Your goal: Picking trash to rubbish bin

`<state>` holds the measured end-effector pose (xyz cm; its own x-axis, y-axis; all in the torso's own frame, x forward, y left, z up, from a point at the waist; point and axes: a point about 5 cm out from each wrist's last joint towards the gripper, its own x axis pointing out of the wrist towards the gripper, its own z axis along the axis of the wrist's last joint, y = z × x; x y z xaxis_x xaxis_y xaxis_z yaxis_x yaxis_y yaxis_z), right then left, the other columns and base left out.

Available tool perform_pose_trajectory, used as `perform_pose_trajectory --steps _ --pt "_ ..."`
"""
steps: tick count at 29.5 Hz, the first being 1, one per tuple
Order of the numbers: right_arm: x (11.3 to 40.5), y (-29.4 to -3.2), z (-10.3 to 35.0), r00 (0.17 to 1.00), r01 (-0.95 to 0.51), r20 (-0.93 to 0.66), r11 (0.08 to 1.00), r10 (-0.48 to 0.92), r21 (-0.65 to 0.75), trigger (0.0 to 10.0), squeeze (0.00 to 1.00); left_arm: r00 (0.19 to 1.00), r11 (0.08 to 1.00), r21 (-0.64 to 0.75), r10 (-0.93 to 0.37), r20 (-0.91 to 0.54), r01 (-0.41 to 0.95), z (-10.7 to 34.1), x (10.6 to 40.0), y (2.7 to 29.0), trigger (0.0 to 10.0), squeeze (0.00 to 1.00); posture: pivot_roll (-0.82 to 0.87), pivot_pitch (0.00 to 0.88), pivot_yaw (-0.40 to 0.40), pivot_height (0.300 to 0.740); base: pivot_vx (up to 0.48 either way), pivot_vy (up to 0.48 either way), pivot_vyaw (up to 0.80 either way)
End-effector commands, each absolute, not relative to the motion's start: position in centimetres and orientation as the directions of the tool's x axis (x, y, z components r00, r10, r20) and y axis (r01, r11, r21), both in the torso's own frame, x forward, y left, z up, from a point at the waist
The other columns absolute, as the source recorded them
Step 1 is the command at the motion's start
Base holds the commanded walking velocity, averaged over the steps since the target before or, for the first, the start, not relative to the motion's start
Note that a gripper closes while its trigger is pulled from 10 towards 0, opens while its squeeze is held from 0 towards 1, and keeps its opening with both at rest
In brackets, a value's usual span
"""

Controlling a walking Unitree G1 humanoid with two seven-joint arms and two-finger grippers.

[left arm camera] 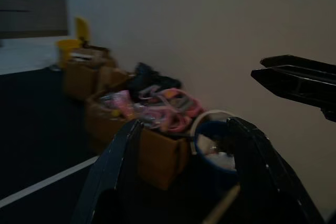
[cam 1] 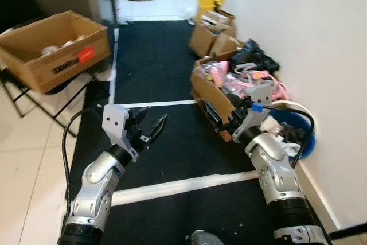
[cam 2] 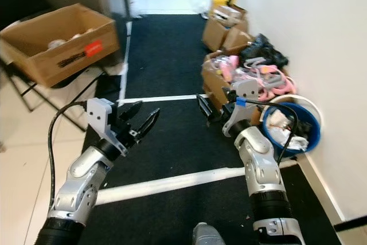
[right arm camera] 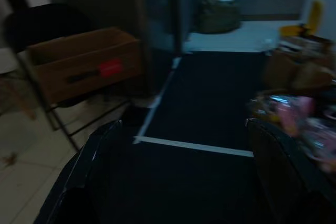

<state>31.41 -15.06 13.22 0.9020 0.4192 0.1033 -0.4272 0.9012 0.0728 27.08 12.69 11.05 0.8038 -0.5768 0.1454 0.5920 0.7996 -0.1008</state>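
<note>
We hold our left gripper (cam 1: 150, 127) above the dark carpet (cam 1: 155, 61), fingers spread wide and holding nothing. Our right gripper (cam 2: 207, 109) hovers near the cardboard box (cam 1: 215, 98) by the wall, its fingers apart and empty too. Just beyond our right arm, against the wall, sits the blue rubbish bin (cam 2: 309, 139) with white scraps (cam 2: 280, 120) inside. The box beside it is heaped with pink items (cam 1: 252, 81). To our left, a large open carton (cam 1: 54, 47) rests on a black folding chair (cam 1: 23, 93).
</note>
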Motion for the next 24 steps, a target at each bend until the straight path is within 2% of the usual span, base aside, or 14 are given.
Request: perform_pose_trajectory --steps 1,24 --pt "31.33 -15.26 12.91 0.906 -0.422 0.089 0.902 0.415 0.090 10.0 0.00 0.802 0.796 -0.113 -0.580 0.139 0.595 10.94 27.04 12.71 10.0 0.00 0.00 0.000 -0.025 0.740 0.000 0.000 -0.80" --pt "31.61 -15.71 13.17 0.914 -0.403 0.092 0.911 0.396 0.086 10.0 0.00 0.806 0.798 -0.121 -0.574 0.143 0.590 11.06 27.16 12.86 10.0 0.00 0.00 0.000 -0.019 0.740 0.000 0.000 -0.80"
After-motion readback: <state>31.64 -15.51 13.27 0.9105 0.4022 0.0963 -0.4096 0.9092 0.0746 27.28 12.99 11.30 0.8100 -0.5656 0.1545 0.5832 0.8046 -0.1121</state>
